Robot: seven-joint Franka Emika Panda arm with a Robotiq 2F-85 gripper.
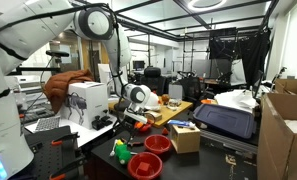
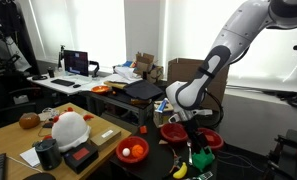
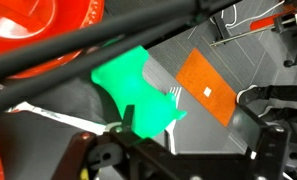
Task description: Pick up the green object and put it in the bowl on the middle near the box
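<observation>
The gripper [image 2: 193,143] sits right at the green object [image 3: 138,95], beyond the bowl [image 1: 158,143] from the box [image 1: 185,137]. Its jaws are open and do not grip it. A weak pinch may drop it short of the bowl.

This is a robotics lab. A white robot arm [image 1: 33,35] stands at a cluttered black desk [image 1: 98,150]. Behind the arm are black metal frames [image 1: 216,40] hung with dark cloth, computer monitors [image 1: 138,66] and strip ceiling lights [image 1: 203,5]. Big brown cartons [image 1: 283,130] are stacked beside it. In an exterior view, a lit screen [image 2: 76,63] sits on a long bench beyond the arm, under tall windows [image 2: 138,30].
</observation>
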